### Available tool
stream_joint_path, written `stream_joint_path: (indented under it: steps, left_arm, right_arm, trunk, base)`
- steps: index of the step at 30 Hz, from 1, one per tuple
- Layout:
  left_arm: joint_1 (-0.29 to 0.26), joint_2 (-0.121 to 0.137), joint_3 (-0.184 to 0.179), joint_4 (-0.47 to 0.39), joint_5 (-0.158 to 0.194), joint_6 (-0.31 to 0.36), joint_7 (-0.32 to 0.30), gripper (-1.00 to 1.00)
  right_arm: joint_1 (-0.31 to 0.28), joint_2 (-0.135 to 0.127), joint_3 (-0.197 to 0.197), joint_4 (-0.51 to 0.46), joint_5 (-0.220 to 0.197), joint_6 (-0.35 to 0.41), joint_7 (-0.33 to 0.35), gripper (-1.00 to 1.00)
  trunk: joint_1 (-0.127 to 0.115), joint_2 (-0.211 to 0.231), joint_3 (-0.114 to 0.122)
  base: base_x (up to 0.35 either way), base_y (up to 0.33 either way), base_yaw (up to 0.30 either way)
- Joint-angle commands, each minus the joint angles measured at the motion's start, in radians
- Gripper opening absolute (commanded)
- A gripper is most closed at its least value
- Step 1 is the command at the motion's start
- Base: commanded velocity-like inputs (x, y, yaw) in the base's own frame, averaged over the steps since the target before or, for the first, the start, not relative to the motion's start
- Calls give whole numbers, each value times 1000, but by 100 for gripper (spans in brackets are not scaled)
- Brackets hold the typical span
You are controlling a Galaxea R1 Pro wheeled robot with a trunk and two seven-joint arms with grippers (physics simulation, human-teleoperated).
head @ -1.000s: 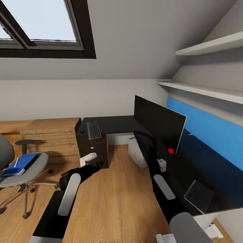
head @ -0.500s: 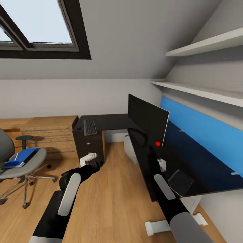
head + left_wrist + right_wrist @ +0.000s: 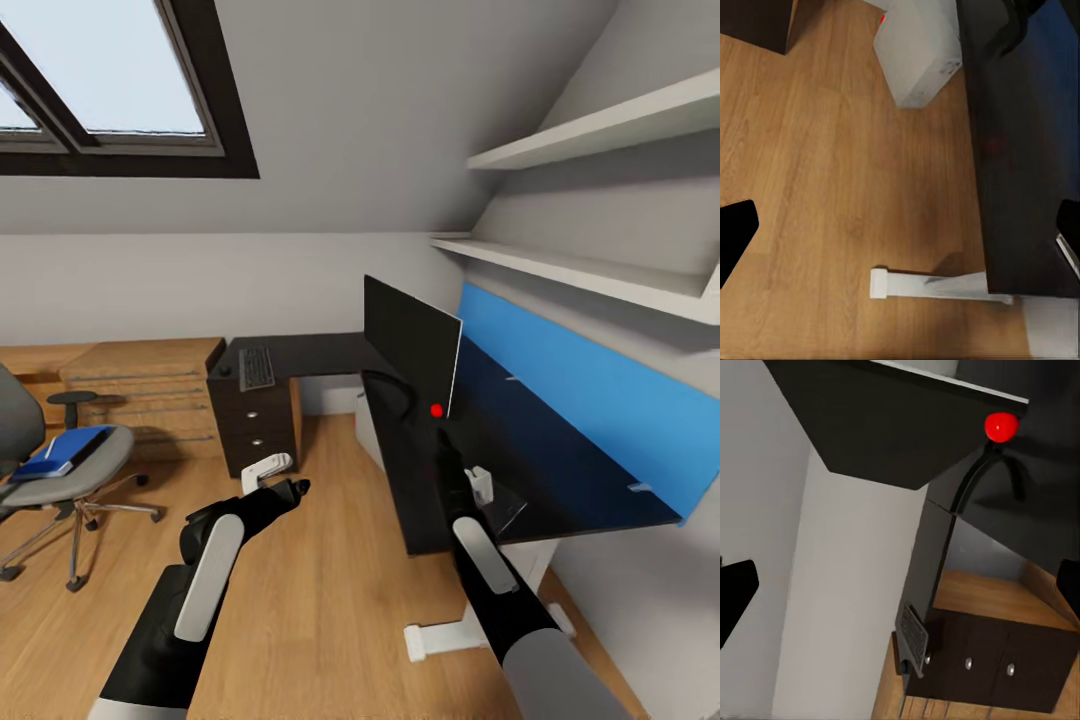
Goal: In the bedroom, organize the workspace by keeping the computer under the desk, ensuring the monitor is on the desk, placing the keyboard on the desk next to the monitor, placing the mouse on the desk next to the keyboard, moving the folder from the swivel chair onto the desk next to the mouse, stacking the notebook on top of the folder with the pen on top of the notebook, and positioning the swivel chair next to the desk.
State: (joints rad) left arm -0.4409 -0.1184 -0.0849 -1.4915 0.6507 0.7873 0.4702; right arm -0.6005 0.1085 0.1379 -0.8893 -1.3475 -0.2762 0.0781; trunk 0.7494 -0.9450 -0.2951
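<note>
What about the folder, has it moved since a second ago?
No. The folder still lies on the seat of the swivel chair, same as before; only the camera has shifted the whole view.

On the desk (image 3: 560, 480): monitor (image 3: 410, 343) near the corner, keyboard (image 3: 256, 367) and mouse (image 3: 225, 371) on the far wing. Under it, computer (image 3: 919, 52). Well left, swivel chair (image 3: 60, 470) bearing folder (image 3: 55, 455).

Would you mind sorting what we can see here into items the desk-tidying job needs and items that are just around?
Job items: desk, monitor, keyboard, mouse, computer, swivel chair, folder.

Just around: wood drawer unit, wall shelves, blue wall panel, skylight.
</note>
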Motion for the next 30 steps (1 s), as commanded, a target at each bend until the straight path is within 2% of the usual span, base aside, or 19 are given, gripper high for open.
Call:
stream_joint_path:
  steps: [1,3,11,14,15,16,20,21,25,26,28,29,30]
  left_arm:
    - [-1,-1,-2,-1,11,2,10,100]
    - [-1,-1,-5,-1,12,2,10,100]
    - [-1,0,-6,0,13,3,7,100]
    - [-1,0,-6,0,13,3,7,100]
    - [-1,0,-6,0,13,3,8,100]
    - [-1,0,-6,0,13,3,7,100]
    - [-1,0,-6,0,13,3,8,100]
    - [-1,0,-6,0,13,3,8,100]
    - [-1,0,-6,0,14,3,8,100]
    - [-1,0,-6,0,15,3,8,100]
    - [-1,0,-6,0,15,3,8,100]
    - [-1,0,-6,0,14,3,8,100]
    - [-1,0,-6,0,14,3,8,100]
  right_arm:
    - [-1,0,3,1,4,-6,6,100]
    - [-1,0,2,1,24,-6,5,100]
    - [-1,1,1,3,41,-10,4,100]
    - [-3,-7,-1,10,54,-10,-22,100]
    - [-4,-18,-2,15,69,-10,-47,100]
    - [-7,-44,-2,30,111,-8,-98,100]
    - [-20,-79,-1,67,202,-6,-173,100]
    - [-35,-93,-1,90,261,-6,-206,100]
    - [-80,-113,-1,156,389,-5,-252,100]
    - [-106,-118,-1,200,454,-4,-264,100]
    - [-131,-120,-1,244,515,-4,-272,100]
    - [-153,-122,-2,286,566,-5,-278,100]
    - [-163,-122,-2,304,586,-6,-280,100]
  trunk:
    - [0,-1,-1]
    - [0,-1,-1]
    - [0,-1,-1]
    - [0,-1,-1]
    - [0,-1,-1]
    - [0,-1,-1]
    - [0,-1,-1]
    - [0,-1,-1]
    - [0,-1,-1]
    - [0,-1,-1]
    - [0,-1,-1]
    - [0,-1,-1]
    - [0,-1,-1]
  base:
    - [-257,-202,0]
    - [-216,-231,0]
    - [-50,-297,0]
    - [25,-311,0]
    - [59,-308,0]
    - [69,-264,0]
    - [44,-173,0]
    - [20,-78,0]
    - [12,-46,0]
    - [5,-20,0]
    - [4,-15,0]
    - [2,-8,0]
    - [2,-7,0]
